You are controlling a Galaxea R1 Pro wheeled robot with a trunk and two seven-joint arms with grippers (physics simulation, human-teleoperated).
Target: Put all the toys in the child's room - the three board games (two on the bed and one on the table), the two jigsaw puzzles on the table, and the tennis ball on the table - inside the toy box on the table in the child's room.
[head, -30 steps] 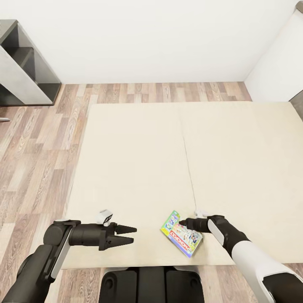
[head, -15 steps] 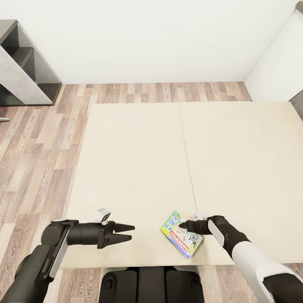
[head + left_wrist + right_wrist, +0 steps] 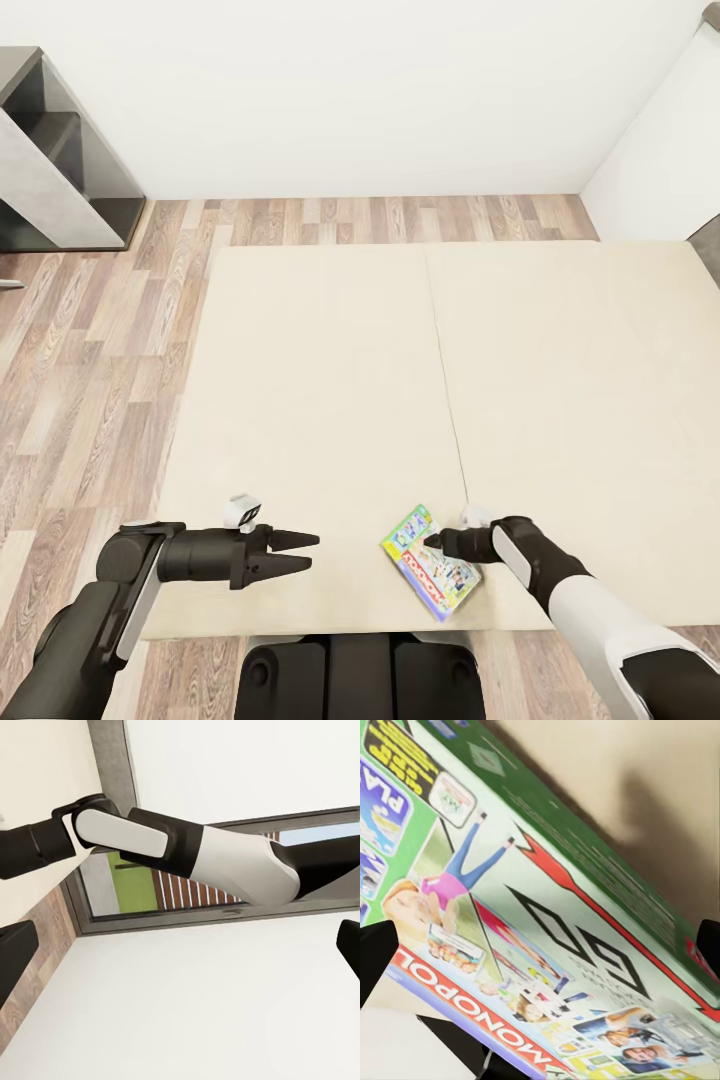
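One board game, a green-edged Monopoly box with a red banner, lies askew near the front edge of the bed. My right gripper hovers right over its top face. In the right wrist view the box spans the picture, with the dark fingertips far apart at either side, so the gripper is open. My left gripper hangs open over the bare mattress to the box's left, holding nothing. The toy box and the table are out of view.
A dark grey shelf unit stands on the wood floor at the far left. A white wall runs behind the bed. My base is against the bed's front edge. The left wrist view catches my right arm and a window.
My right gripper has dropped slightly closer onto the game box, which has shifted a little toward the bed's front edge. The left gripper has drifted marginally left.
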